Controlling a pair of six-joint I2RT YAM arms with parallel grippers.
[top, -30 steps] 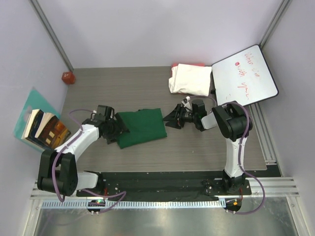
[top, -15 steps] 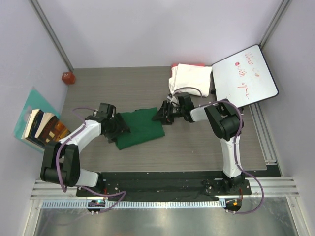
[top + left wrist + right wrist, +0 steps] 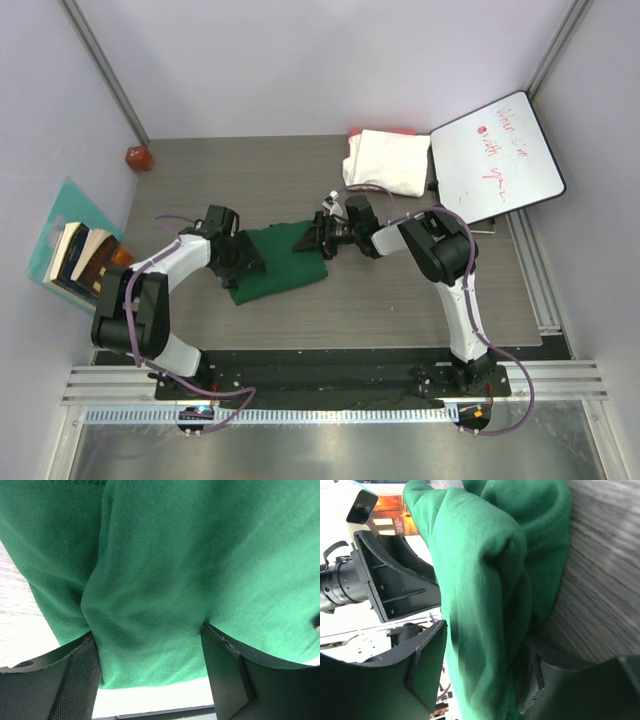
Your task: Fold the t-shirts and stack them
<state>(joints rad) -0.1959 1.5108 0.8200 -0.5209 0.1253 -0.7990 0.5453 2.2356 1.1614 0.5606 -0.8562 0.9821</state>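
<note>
The dark green t-shirt (image 3: 278, 263) lies bunched on the table between my two grippers. My left gripper (image 3: 243, 258) is at its left edge, open, and a thick fold of green cloth (image 3: 150, 580) fills the gap between its fingers (image 3: 75, 680). My right gripper (image 3: 308, 240) straddles the shirt's far right corner, also open, with a rolled green fold (image 3: 480, 590) between its jaws. The cream-white folded t-shirt (image 3: 385, 160) rests at the back right, a red-pink cloth edge (image 3: 382, 131) showing behind it.
A white whiteboard (image 3: 495, 155) with red writing lies right of the white bundle. Several books (image 3: 85, 262) sit on a teal sheet (image 3: 62, 212) at the left wall. A small red object (image 3: 138, 157) is in the back left corner.
My right gripper has slid left from beside the shirt onto its right corner. The left jaws have narrowed a little on the left edge. The shirt has bunched narrower.
</note>
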